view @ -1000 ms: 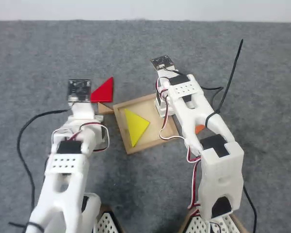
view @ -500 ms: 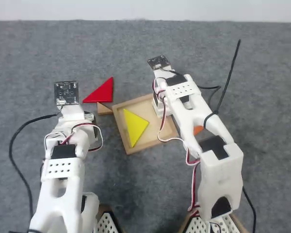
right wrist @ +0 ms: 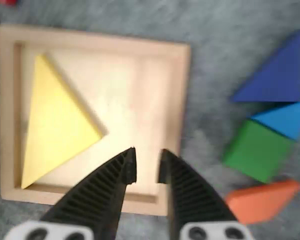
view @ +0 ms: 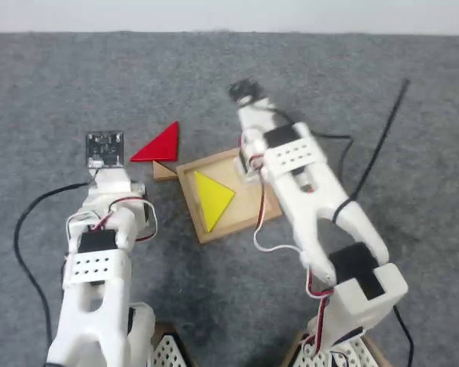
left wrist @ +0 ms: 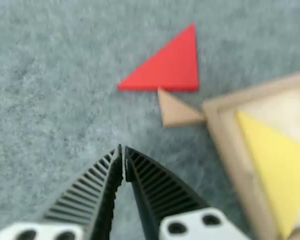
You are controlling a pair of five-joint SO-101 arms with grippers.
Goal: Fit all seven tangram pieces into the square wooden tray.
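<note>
The square wooden tray (right wrist: 90, 32) sits mid-way across the grey carpeted bench (view: 53, 84) and holds one yellow triangle (view: 213, 199) against its 9 o'clock wall. Six pieces lie outside. At the tray's 10 o'clock are a red triangle (view: 159, 144) and a small tan wooden triangle (view: 164, 170), which touches the tray's corner. Past the opposite wall cluster a dark blue triangle (right wrist: 277, 75), a light blue triangle (right wrist: 285, 120), a green square (right wrist: 255, 150) and an orange parallelogram (right wrist: 260, 200).

The red triangle's long edge runs from 8 to 2 o'clock. It lies at about 3 o'clock of the left arm (view: 99, 252) wrist, so that arm looks nearer. The left arm's jaws are together and empty. The right arm's jaws hang slightly apart and empty over the tray.
</note>
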